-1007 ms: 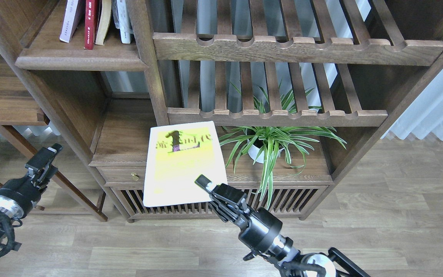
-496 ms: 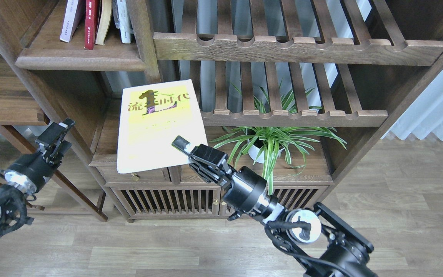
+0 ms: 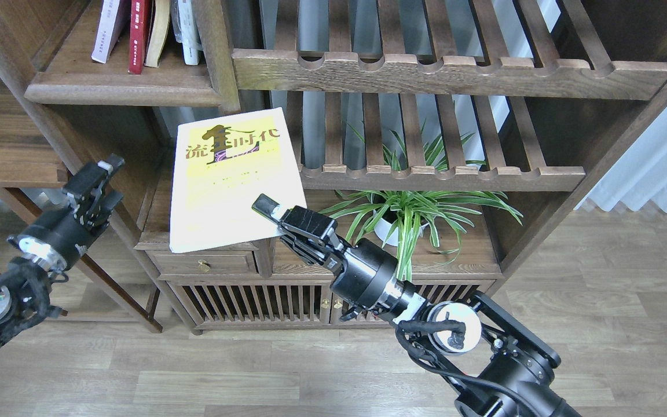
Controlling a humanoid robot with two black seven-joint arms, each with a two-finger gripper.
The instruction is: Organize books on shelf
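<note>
My right gripper (image 3: pixel 268 213) is shut on the lower right corner of a yellow-green book (image 3: pixel 229 179) with black Chinese characters, holding it face up in the air in front of the bookcase, just below the shelf (image 3: pixel 119 91). That shelf is a dark-brown plank with a rounded front lip at the upper left. On it stand several books, among them a dark red one (image 3: pixel 138 35) and a pale lilac one (image 3: pixel 107 29). My left gripper (image 3: pixel 97 184) hovers at the left, level with the held book and apart from it, nothing in it.
Slatted racks (image 3: pixel 449 72) with notched front rails fill the middle and right of the bookcase. A potted spider plant (image 3: pixel 409 214) stands on the lower ledge, right of the held book. A drawer with a brass knob (image 3: pixel 204 266) sits below the book. A side table edge (image 3: pixel 9 174) is at left.
My right gripper has carried the yellow-green book up and to the left, from in front of the lower cabinet to just under the shelf. My left gripper has risen and moved right.
</note>
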